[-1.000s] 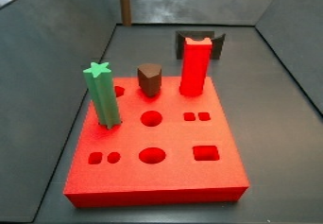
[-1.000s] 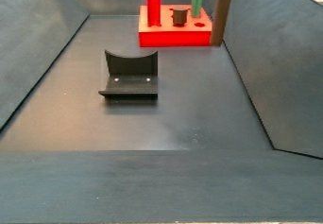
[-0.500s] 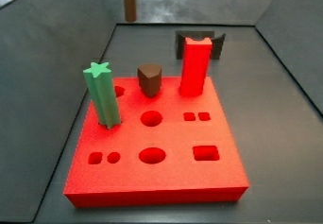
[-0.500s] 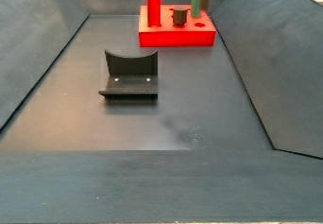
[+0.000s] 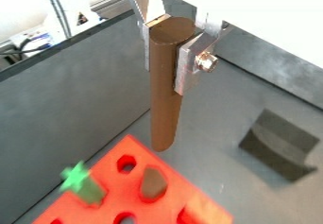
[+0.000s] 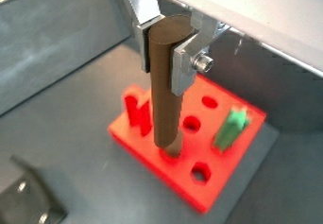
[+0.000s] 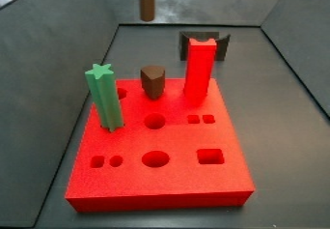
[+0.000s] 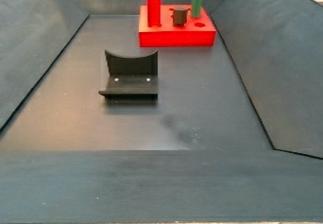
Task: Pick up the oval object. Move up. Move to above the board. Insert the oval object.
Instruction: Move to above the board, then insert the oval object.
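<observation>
Brown and upright, the oval object point(image 5: 164, 81) is hanging clamped between my fingers point(image 5: 191, 62); my gripper point(image 5: 169, 29) is closed on its top end, high above the floor. Below me the board point(image 6: 171, 171) is lying with the green star peg point(image 6: 232, 129) and the red post point(image 6: 139, 112) standing on it. I am judging this as the carry toward the board: keeping the rod vertical, centring its lower tip over an open hole, clearing the standing pegs before descending.
</observation>
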Robot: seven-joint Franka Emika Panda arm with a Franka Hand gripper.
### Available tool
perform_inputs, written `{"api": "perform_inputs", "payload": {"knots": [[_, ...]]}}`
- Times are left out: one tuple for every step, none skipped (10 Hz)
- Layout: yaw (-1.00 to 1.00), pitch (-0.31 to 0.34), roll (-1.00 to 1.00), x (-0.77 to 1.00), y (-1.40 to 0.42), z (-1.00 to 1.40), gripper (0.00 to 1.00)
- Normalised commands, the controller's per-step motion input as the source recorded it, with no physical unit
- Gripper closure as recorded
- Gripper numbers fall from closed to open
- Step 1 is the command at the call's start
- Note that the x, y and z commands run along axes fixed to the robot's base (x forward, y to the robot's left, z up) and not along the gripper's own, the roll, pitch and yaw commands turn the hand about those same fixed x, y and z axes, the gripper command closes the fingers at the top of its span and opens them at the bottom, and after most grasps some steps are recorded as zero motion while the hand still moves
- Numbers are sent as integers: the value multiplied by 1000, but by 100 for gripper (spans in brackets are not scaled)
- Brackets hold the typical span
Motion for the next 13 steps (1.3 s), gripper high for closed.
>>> {"api": "perform_inputs", "payload": {"knots": [[6,131,18,301,-545,223,100],[7,100,32,177,-285,115,100],[10,72,40,117,-180,79,100],[249,-227,89,-526,-309,-40,100],[0,0,0,-71,0,0,100],[-663,131,184,-114,-434,-94,100],[-891,0,0,3,-326,-257,100],[-897,-50,0,0,-297,-237,100],[-840,-47,0,74,-309,-206,100],[-717,-44,0,237,-337,-257,100],[-894,-83,0,0,-306,-231,100],[-929,-96,0,0,-266,-240,100],[-946,-89,0,0,-246,-246,100]]}}
